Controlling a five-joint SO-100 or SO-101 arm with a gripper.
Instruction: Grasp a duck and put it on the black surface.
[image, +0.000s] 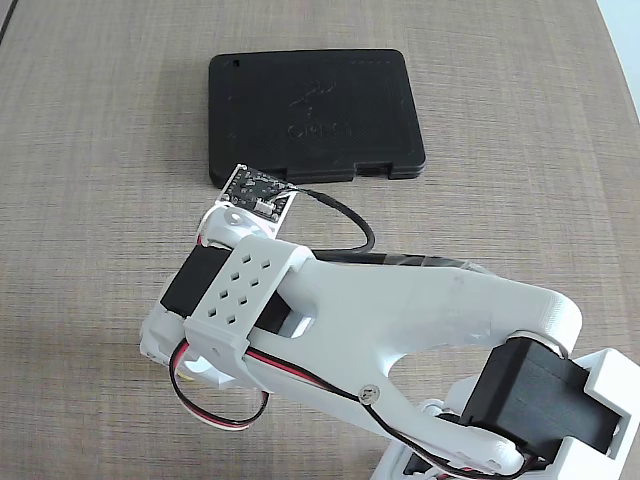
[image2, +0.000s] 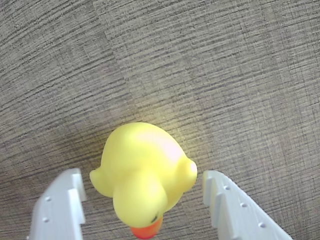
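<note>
you're at the grasp step: fingers (image2: 142, 200) apart, straddling the duck (image2: 142, 172) on the bench (image2: 200, 60). next: close, lift, carry to the black surface (image: 312, 115).

Through the wrist view I see the duck (image2: 142, 175) sitting on the bench (image2: 210, 65), a grey-brown surface with a fine woven grain. The duck is yellow, its head toward the bottom edge, and its red-orange beak (image2: 146, 231) points down out of the frame. My end effector (image2: 142, 192) straddles it: one white finger (image2: 60, 207) rises at lower left, the other at lower right. I see a narrow gap on each side, so neither finger touches the duck.
</note>
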